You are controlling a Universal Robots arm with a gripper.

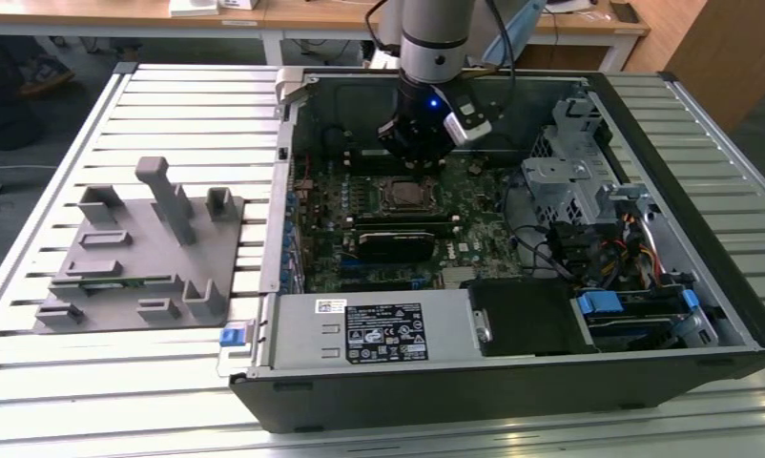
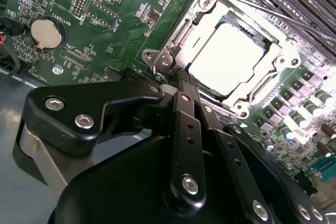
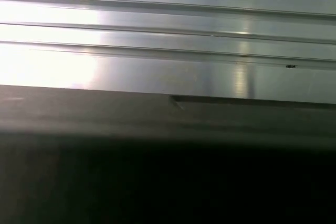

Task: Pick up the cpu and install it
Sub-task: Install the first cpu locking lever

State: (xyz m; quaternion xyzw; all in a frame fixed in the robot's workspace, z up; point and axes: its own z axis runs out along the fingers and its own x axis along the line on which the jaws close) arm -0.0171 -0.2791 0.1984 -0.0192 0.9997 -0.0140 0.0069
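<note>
1. So we're pretty far along, we think. The cpu (image 2: 227, 59) is already lying flat inside the socket frame (image 2: 231, 51) on the motherboard (image 2: 105, 30), pale top facing up and glaring white in the second wrist view. It looks square to the frame, though the glare keeps us from judging whether it's fully seated.
2. In the exterior view the socket (image 1: 408, 195) sits near the middle of the open computer case (image 1: 688, 315), and the grey tray (image 1: 141, 258) with the upright posts is way off at 9 o'clock from it, out on the slatted table (image 1: 51, 382).
3. What's left, as far as we can judge: the metal bracket around the chip looks open and not clamped down over it, so the install isn't locked in yet.
4. The gripper (image 2: 181, 80) hangs just at 12 o'clock from the socket in the exterior view. Its two black fingers (image 2: 186, 124) are pressed together, nothing between them, and they aren't touching the chip, just beside the frame's corner.
</note>
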